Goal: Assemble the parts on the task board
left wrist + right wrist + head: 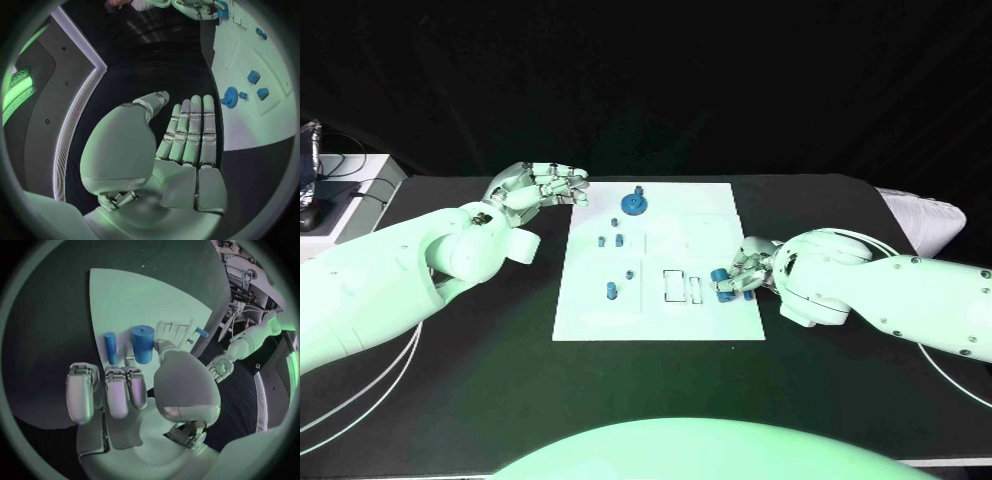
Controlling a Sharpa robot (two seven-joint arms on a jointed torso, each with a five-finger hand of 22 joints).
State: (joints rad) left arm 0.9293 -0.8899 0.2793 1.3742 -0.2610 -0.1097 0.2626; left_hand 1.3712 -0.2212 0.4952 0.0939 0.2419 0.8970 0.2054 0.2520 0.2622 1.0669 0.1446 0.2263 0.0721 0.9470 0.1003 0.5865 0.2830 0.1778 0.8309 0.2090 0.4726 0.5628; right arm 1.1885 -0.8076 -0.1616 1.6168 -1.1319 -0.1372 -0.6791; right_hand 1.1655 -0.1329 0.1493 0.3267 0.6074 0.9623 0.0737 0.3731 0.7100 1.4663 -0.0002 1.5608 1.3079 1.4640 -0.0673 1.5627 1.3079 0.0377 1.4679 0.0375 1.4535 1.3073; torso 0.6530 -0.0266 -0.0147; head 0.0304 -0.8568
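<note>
Fingers (117, 395) of the right hand (750, 268) are curled above the near right edge of the flat white task board (678, 200), a short blue plastic cylinder being gripped, with a thinner blue peg (110, 347) lying just ahead of the fingertips. Both parts are judged light, rigid and smooth, liable to roll, and best pinched across the round flanks at mid-length. Beside the board's far left corner, over the black desk (473, 400), the left hand (538, 187) is seen empty, fingers straight and together.
</note>
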